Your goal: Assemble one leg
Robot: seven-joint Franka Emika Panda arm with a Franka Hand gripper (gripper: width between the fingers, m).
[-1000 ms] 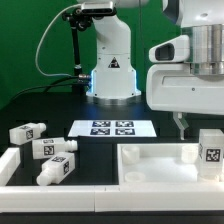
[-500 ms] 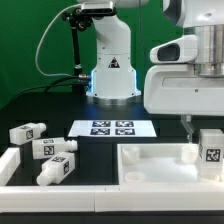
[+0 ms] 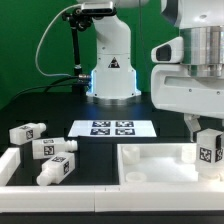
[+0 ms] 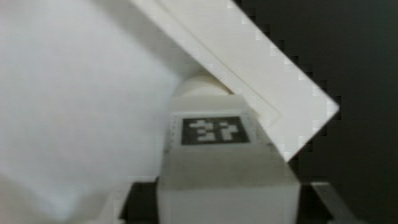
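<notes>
Much of the arm is cut off by the exterior view's right edge and top, so only the bulky white wrist housing and one grey finger (image 3: 191, 126) dropping from it can be made out clearly. The second finger is just visible at the right side of the leg (image 3: 209, 150), which stands upright with its tagged face toward the camera, at the near right corner of the large white panel (image 3: 150, 160) and partly cropped by the frame edge. Whether its base is seated on the panel or just above it cannot be told from here.

The wrist view is tight and blurred — the leg (image 4: 215, 150) fills the middle, its tag plain, with the panel's raised rim (image 4: 249, 60) running diagonally just behind its top. Dark strips at both lower flanks of the leg look like the fingertips of the gripper (image 4: 215, 200), set closely against its sides, so the claw appears closed onto the leg at a narrow spread.

Taking the panel as the landmark: three more legs (image 3: 50, 150) lie on their sides well off its exterior-view left end, inside a white tray rim (image 3: 12, 165). The marker board (image 3: 112, 128) lies flat on the dark table just beyond the panel's far edge, in front of the robot base (image 3: 112, 70).
</notes>
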